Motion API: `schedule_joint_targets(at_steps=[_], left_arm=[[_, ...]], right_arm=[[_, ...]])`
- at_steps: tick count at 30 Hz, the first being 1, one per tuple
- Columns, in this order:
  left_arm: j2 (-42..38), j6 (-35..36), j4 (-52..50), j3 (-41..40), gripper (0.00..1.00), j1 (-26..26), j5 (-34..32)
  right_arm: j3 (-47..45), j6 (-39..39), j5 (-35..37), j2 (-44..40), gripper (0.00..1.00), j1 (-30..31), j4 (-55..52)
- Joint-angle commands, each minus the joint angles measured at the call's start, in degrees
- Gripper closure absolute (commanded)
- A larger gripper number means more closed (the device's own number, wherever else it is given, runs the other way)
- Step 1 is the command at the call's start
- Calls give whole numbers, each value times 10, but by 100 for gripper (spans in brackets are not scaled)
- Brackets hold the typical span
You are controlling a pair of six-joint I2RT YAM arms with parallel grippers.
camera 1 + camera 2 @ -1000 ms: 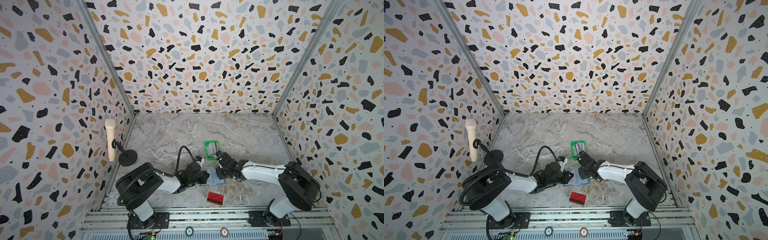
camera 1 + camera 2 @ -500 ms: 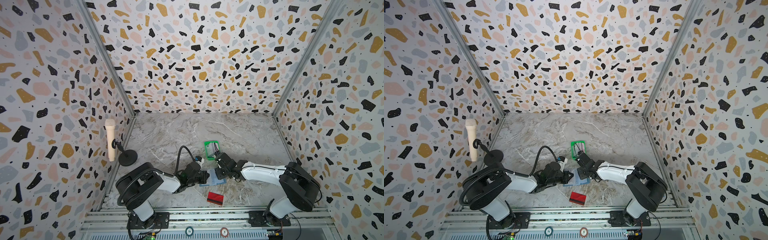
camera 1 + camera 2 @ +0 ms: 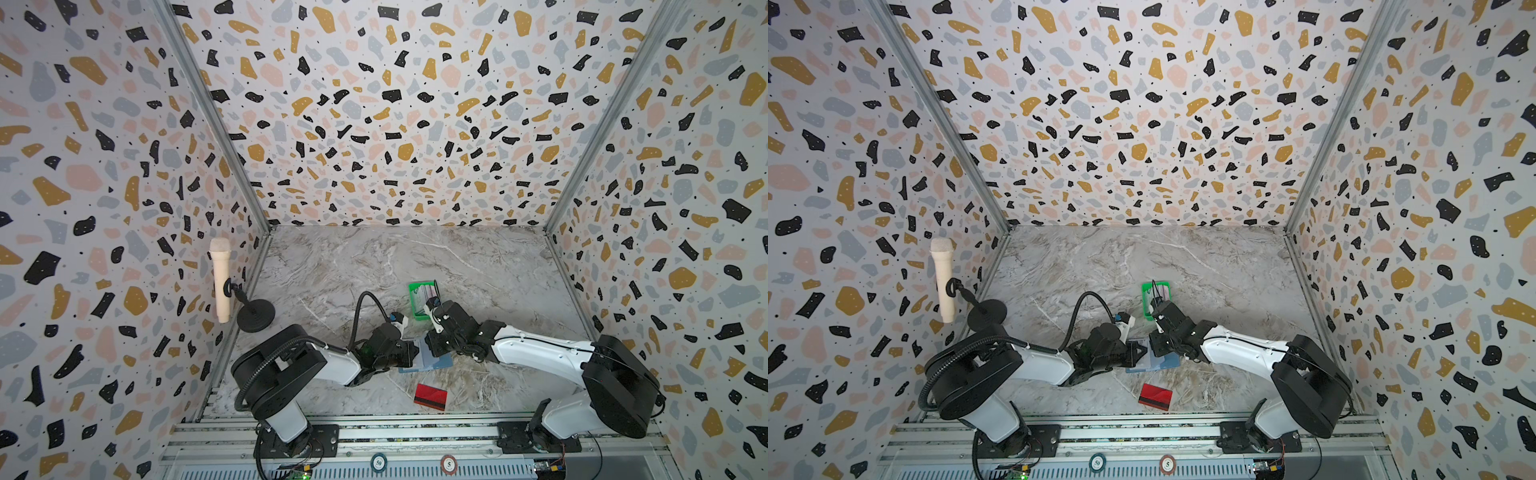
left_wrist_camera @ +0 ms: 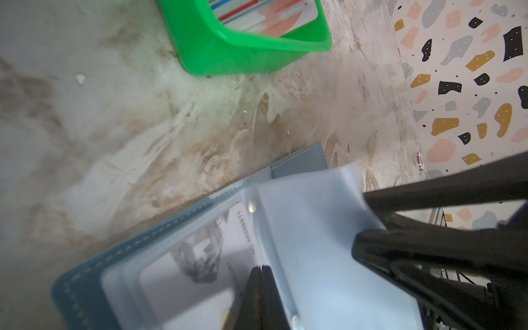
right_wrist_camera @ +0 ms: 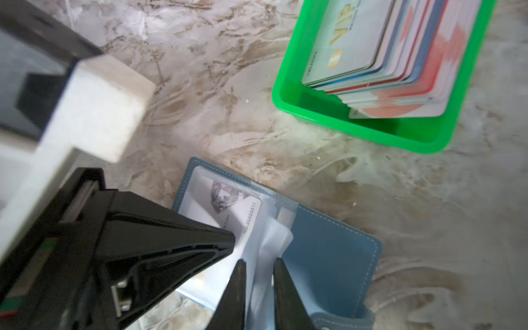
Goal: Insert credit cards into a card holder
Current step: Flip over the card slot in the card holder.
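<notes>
The card holder (image 3: pixel 428 360) lies open and flat on the worktop, near the middle of the front edge, with both my arms meeting over it. My left gripper (image 4: pixel 258 270) has its jaws together, the tips resting on the clear sleeve that covers a white card (image 5: pixel 228 210) already in the left page. My right gripper (image 5: pixel 260 275) stands with its jaws slightly apart, and one clear sleeve (image 5: pixel 274 240) rises off the dusty-blue cover into the gap between them; I cannot tell whether the pads press on it. A red card (image 3: pixel 430 396) with a dark stripe lies alone between the holder and the front edge, apart from both. Just behind the holder, towards the back edge, the green tray (image 5: pixel 357 133) holds the rest of the credit cards (image 5: pixel 385 57), stacked leaning on edge, a white one at the near face.
</notes>
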Motion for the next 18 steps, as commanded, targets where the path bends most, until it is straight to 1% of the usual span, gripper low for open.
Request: schedule_joint_targets(at_steps=[1,3,6,9,13,18], left_arm=[[7,1,-26,-18,100,2,5],[0,0,-24,-19,100,2,4],[-2,1,-28,-16,100,3,6],[0,-1,-25,-16,100,2,9],[-12,-6,-22,-21,100,3,11],[-60,-16,-25,-30,100,6,8]], right_arm=[[1,11,-28,10,71,8,14],[2,12,-31,13,65,12,19],[4,13,-33,17,59,15,21],[5,16,-24,16,56,15,14],[3,12,-17,4,50,19,10],[-6,16,-16,-18,47,21,18]])
